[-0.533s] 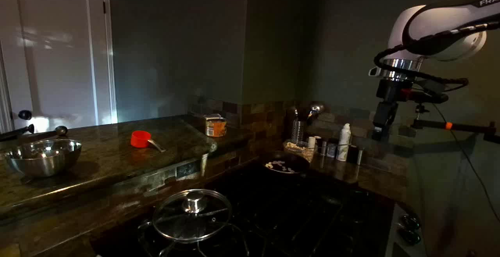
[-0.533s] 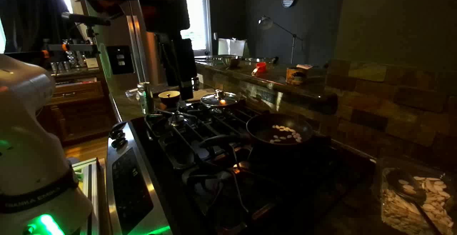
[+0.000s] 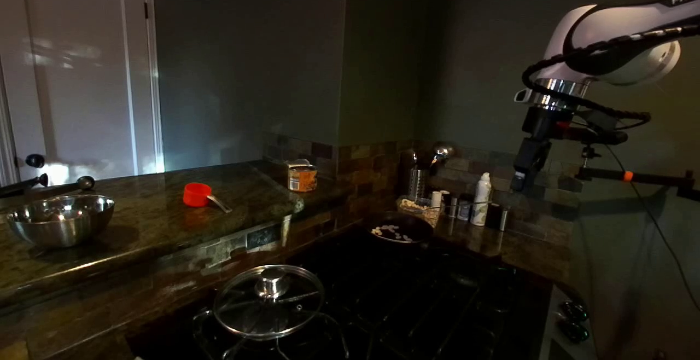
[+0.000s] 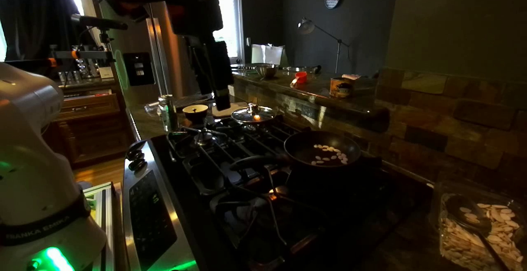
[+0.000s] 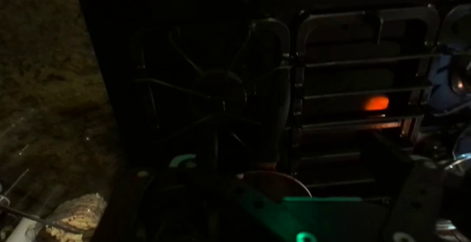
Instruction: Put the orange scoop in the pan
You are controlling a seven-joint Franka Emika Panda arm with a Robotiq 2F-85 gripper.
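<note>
The red-orange scoop (image 3: 197,195) with its metal handle stands on the raised counter, left of the jar; it also shows in an exterior view (image 4: 301,77). It is out of the wrist view. The dark round pan (image 4: 301,150) sits on the stove with several pale seeds in it, and it shows in an exterior view (image 3: 418,231). Part of its rim shows low in the wrist view (image 5: 272,185). My gripper (image 3: 517,181) hangs in the air above the stove, away from scoop and pan, and shows in an exterior view (image 4: 222,103). In the dark wrist view its fingers (image 5: 283,153) look apart, with nothing seen between.
A steel bowl (image 3: 60,223) and an orange-labelled jar (image 3: 302,177) stand on the raised counter (image 3: 164,220). A glass lid lies on the stove. A tub of seeds (image 4: 500,230) with a spoon and several bottles (image 3: 481,201) stand beyond the pan.
My gripper has moved slightly and its lower end has tilted, to the left in an exterior view and to the right in the other. Scoop and pan have not moved.
</note>
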